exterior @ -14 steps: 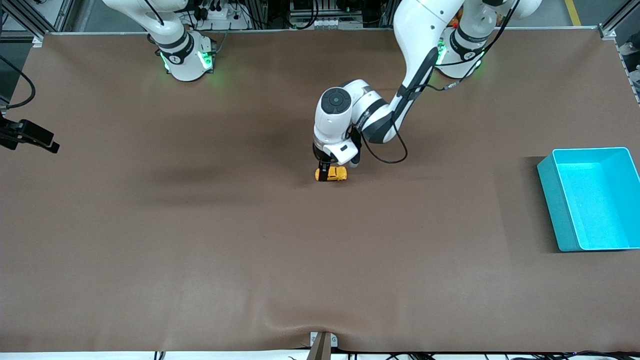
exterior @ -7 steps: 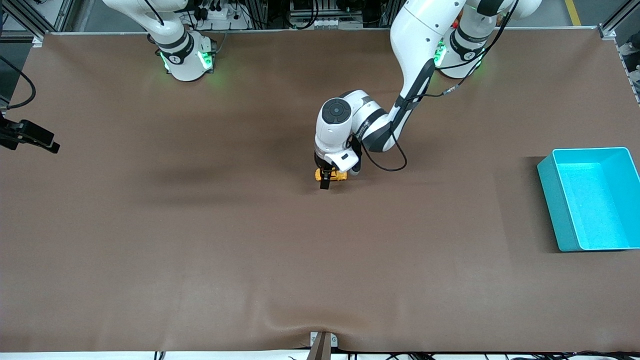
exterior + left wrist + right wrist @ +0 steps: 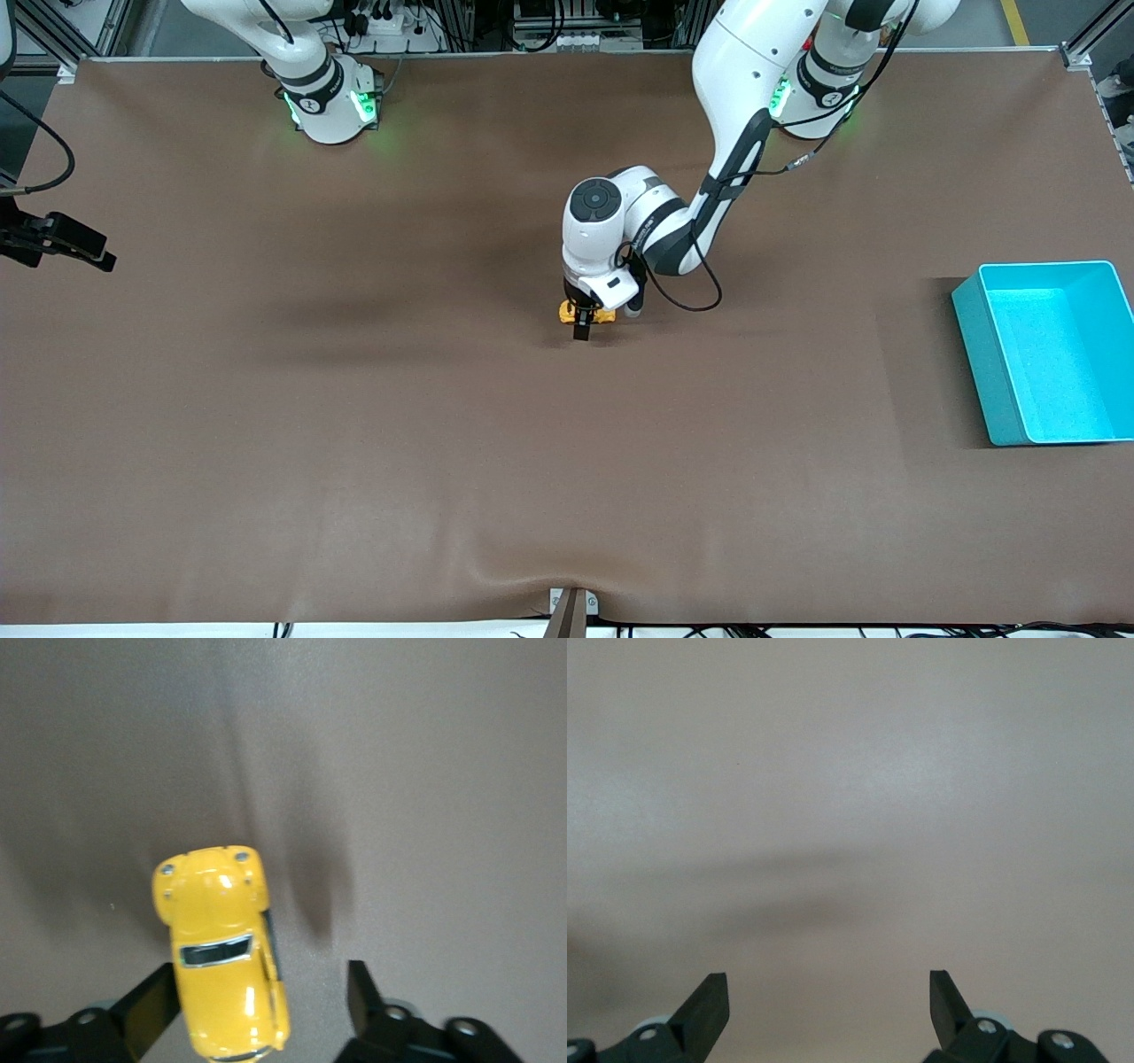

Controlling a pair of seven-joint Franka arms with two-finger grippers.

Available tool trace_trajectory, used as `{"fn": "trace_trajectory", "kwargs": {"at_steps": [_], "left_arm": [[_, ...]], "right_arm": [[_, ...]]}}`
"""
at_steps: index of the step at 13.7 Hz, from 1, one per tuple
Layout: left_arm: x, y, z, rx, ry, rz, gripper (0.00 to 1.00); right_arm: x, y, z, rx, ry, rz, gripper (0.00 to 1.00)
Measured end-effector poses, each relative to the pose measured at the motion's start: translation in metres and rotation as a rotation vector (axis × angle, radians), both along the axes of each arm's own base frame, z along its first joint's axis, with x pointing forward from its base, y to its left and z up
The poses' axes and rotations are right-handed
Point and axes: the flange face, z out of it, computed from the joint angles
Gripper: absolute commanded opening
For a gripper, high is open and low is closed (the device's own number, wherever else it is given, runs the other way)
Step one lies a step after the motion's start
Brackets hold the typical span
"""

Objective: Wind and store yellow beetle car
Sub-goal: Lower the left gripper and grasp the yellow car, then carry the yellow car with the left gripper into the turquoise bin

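Observation:
The yellow beetle car (image 3: 605, 315) stands on the brown table near its middle, and in the left wrist view the car (image 3: 221, 939) shows from above, roof and dark window up. My left gripper (image 3: 582, 321) is down over it with a finger on each side. One finger (image 3: 151, 1001) touches the car's side. The other finger (image 3: 361, 992) stands apart from it with bare table between. My left gripper (image 3: 261, 992) is open. My right gripper (image 3: 97, 257) waits open over the table's edge at the right arm's end, and the right wrist view shows only bare table between its fingertips (image 3: 828, 988).
A turquoise bin (image 3: 979, 372) stands open at the left arm's end of the table, with nothing visible inside. The brown table cover (image 3: 532, 576) has a fold at the edge nearest the front camera.
My left gripper has come down around the car and shifted along it toward its middle. Its jaws have narrowed. The car stays in place.

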Motion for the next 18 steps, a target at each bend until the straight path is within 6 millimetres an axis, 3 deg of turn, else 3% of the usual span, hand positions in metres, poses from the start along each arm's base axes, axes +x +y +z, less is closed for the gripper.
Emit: {"fn": "trace_trajectory", "kwargs": {"at_steps": [6,9,11,14,18], "left_arm": [[0.009,0.005,0.007,0.029,0.002,-0.028,0.00],[0.037,0.027,0.048,0.069,0.000,-0.073,0.00],[0.063,0.061,0.086,0.104,0.008,-0.094,0.00],[0.106,0.134,0.131,0.152,0.037,-0.104,0.00],[0.155,0.246,0.133,0.189,0.099,-0.133,0.00]], "right_arm": [[-0.001,0.000,0.003,0.000,0.001,0.000,1.00],[0.000,-0.002,0.002,0.000,0.003,-0.006,1.00],[0.004,-0.007,-0.010,0.001,0.027,-0.015,1.00],[0.013,-0.008,-0.023,-0.001,0.045,-0.016,1.00],[0.016,0.004,-0.015,-0.003,0.033,0.007,1.00]]}}
